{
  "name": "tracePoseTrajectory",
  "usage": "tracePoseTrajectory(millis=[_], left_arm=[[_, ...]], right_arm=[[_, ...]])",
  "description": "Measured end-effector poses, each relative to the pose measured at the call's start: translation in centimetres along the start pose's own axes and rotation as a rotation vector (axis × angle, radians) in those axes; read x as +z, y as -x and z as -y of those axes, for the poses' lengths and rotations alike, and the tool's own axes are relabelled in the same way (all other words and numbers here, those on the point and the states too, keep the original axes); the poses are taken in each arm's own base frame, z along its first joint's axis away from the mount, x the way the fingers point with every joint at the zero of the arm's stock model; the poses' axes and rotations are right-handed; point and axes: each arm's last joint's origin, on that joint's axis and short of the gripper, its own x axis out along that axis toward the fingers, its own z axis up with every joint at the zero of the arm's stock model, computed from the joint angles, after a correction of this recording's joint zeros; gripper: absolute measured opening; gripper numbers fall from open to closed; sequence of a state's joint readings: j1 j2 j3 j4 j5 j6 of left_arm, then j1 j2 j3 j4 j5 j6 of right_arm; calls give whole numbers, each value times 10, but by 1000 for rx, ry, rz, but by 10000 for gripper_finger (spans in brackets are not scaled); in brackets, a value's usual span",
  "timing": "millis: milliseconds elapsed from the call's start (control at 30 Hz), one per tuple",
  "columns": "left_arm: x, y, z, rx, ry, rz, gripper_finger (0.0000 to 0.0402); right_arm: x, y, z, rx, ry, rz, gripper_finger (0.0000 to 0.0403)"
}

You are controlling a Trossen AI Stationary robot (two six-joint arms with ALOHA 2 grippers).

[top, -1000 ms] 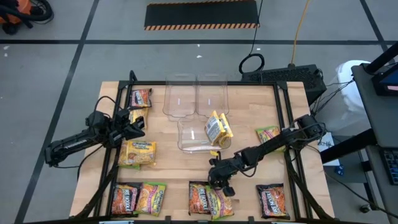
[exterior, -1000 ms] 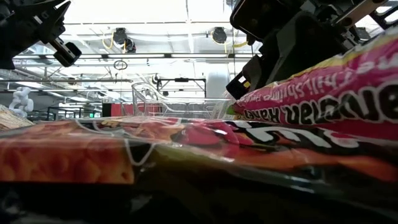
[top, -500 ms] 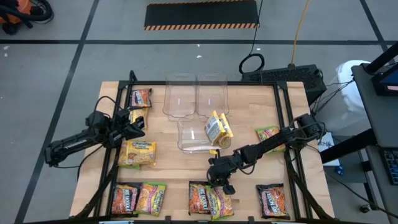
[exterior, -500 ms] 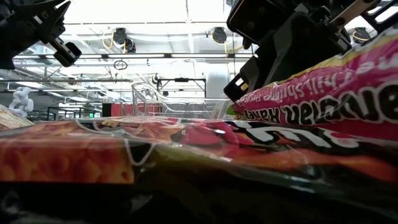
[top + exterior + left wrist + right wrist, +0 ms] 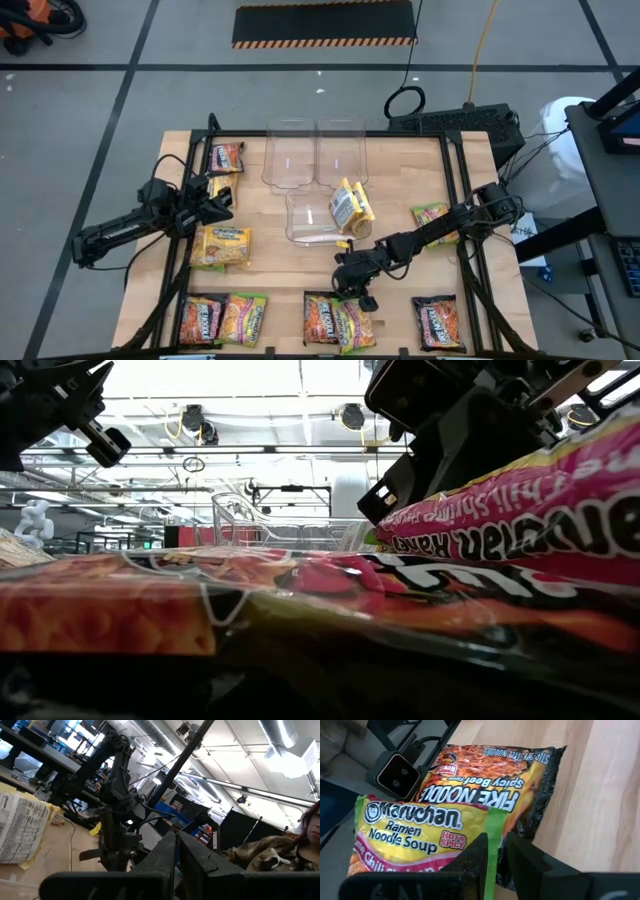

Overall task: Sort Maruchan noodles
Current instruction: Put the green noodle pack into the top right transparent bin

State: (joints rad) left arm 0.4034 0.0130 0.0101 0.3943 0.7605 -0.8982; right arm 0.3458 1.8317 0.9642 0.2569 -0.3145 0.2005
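Right gripper: the right gripper [image 5: 352,287] hangs low over the near middle of the pale wooden table [image 5: 400,180], just above a pair of overlapping packets, probably lining up a pick. In its wrist view the two dark fingers [image 5: 479,851] stand nearly together with a narrow slit between them, and nothing is held.
Target pair: a lime-green flat plastic Maruchan ramen packet [image 5: 415,832] lies partly over a dark brown Fire Noodle packet [image 5: 490,780]; the overlap means the top one must come off first.
Left gripper: the left gripper [image 5: 222,196] waits at the far left of the table, aimed across it; its fingers [image 5: 167,855] are closed to a thin gap, empty.
Bins: three clear plastic bins [image 5: 315,155] sit at the far middle, there to receive the sorted kinds. A yellow packet [image 5: 350,205] leans on the rim of the nearest one.
Unsorted packets: yellow packet [image 5: 222,245] left of centre, orange-red packet [image 5: 226,157] at far left, green one [image 5: 433,217] at right, more along the near edge [image 5: 222,320].
Progress: early, most packets lie outside the bins.
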Motion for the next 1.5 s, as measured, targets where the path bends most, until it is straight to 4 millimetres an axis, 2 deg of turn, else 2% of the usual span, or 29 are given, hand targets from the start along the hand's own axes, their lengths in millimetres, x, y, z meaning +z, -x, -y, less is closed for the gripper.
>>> tracePoseTrajectory(millis=[467,633,1033,1267,1500], left_arm=[[0,0,0,0,0,0,26],[0,0,0,0,0,0,26],[0,0,0,0,-1,0,26],[0,0,0,0,-1,0,26],[0,0,0,0,-1,1,26]], right_arm=[[0,0,0,-2,8,3,67],[0,0,0,-51,11,12,67],[-1,-1,-3,-13,11,2,67],[-6,-16,3,-18,-23,-23,67],[6,-30,4,6,9,-8,67]])
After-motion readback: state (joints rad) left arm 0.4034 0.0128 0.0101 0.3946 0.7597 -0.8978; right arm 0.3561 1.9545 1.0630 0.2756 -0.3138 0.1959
